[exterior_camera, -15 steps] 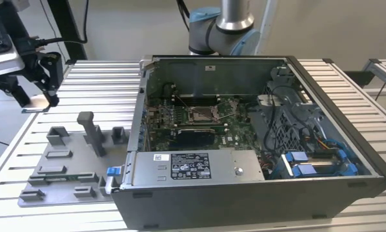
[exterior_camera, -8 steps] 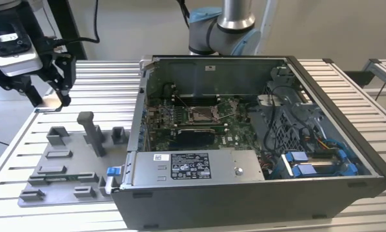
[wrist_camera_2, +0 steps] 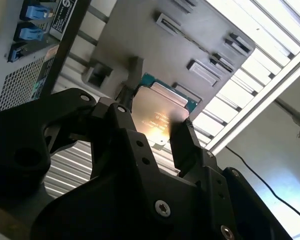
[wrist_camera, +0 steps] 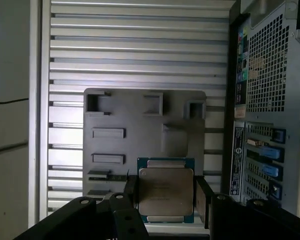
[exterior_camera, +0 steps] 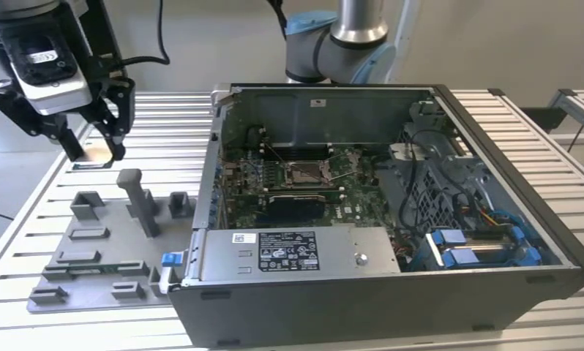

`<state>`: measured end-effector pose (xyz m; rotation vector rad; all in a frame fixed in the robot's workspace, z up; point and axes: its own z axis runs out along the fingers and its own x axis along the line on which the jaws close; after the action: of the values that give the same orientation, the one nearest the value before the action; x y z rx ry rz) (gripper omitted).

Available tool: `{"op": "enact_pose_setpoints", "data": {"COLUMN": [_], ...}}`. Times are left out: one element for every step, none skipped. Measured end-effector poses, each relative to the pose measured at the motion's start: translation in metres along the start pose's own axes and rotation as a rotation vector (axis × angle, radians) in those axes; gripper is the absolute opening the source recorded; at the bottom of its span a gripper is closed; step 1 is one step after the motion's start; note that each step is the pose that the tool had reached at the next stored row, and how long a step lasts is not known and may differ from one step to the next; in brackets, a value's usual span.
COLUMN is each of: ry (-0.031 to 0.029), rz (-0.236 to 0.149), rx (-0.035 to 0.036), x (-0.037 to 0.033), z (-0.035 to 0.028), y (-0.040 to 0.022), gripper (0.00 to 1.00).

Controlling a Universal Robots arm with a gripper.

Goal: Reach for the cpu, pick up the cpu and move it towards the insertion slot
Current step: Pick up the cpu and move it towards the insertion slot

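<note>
— Holding anything, the gripper (wrist_camera: 166,191)?
— Yes, it is clamped on the chip (wrist_camera: 165,197), lifted over the edge of the grey plate (wrist_camera: 140,115), well apart from the socket (exterior_camera: 307,173) inside the computer case (exterior_camera: 390,292).

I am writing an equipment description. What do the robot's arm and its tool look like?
The arm has a silver-grey tube and grey joints with light-blue caps. The tool is black, with jointed link fingers fastened by round screws, under a light-grey housing with a black panel. Black cables run beside it.
</note>
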<state>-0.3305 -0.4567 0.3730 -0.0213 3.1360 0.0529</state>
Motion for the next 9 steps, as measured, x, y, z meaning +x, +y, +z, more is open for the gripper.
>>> {"op": "enact_pose_setpoints", "data": {"ry": [0.0000,-0.0001,0.0000,0.0000,0.0000,0.0000,0.0000,0.0000,0.0000], "rz": [0.000,0.000,0.000,0.000,0.000,0.000,0.000,0.000,0.000], "rx": [0.0000,-0.0001,-0.0001,0.0000,0.0000,0.0000,0.0000,0.0000,-0.0001], "x": [-0.0029,-0.0057,-0.0081,-0.0109,-0.0135,-0.0166,-0.0195,-0.0227,-0.0259], "z": [0.0000,0.0001,0.0000,0.0001,0.0001,0.0000,0.0001,0.0001,0.0001], "y": [0.0000,-0.0001,-0.0001,-0.0001,-0.0002,-0.0002,-0.0003,-0.0003,-0.0004], "gripper": [0.00,0.00,0.00,0.00,0.00,0.00,0.00,0.00,0.00]}}
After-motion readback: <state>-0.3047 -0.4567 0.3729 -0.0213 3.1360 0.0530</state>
